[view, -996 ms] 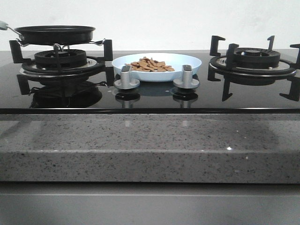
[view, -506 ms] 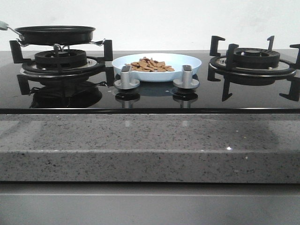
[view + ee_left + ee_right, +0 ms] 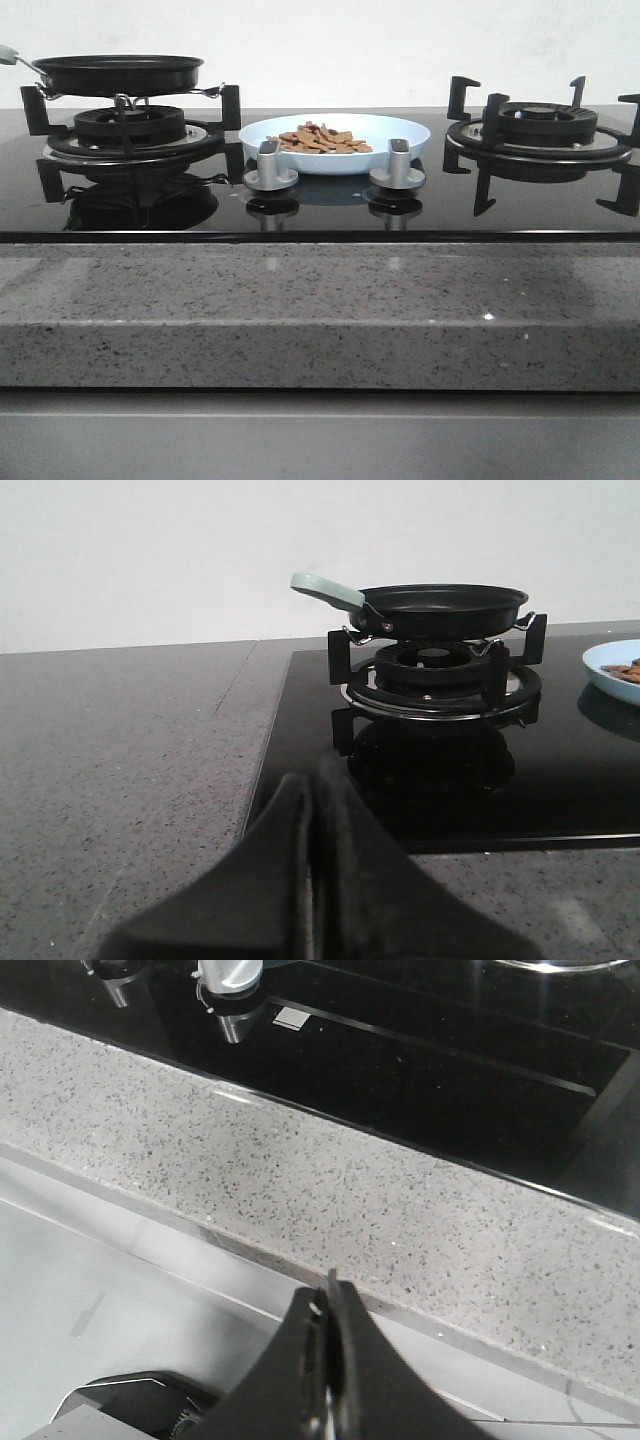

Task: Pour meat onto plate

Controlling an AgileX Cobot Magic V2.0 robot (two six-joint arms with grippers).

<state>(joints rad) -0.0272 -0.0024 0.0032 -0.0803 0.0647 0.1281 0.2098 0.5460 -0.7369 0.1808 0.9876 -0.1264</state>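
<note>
The pale blue plate (image 3: 335, 141) sits on the black glass hob between the two burners and holds a heap of orange-brown meat pieces (image 3: 320, 138). Its edge shows in the left wrist view (image 3: 615, 670). A black frying pan (image 3: 117, 72) with a pale green handle (image 3: 325, 588) rests on the left burner. My left gripper (image 3: 312, 785) is shut and empty, low over the grey counter in front of the hob's left corner. My right gripper (image 3: 328, 1295) is shut and empty, out beyond the counter's front edge. Neither gripper shows in the front view.
The right burner (image 3: 540, 135) has bare black pan supports. Two silver knobs (image 3: 270, 168) (image 3: 397, 166) stand in front of the plate. A speckled grey stone counter (image 3: 320, 310) runs along the front of the hob.
</note>
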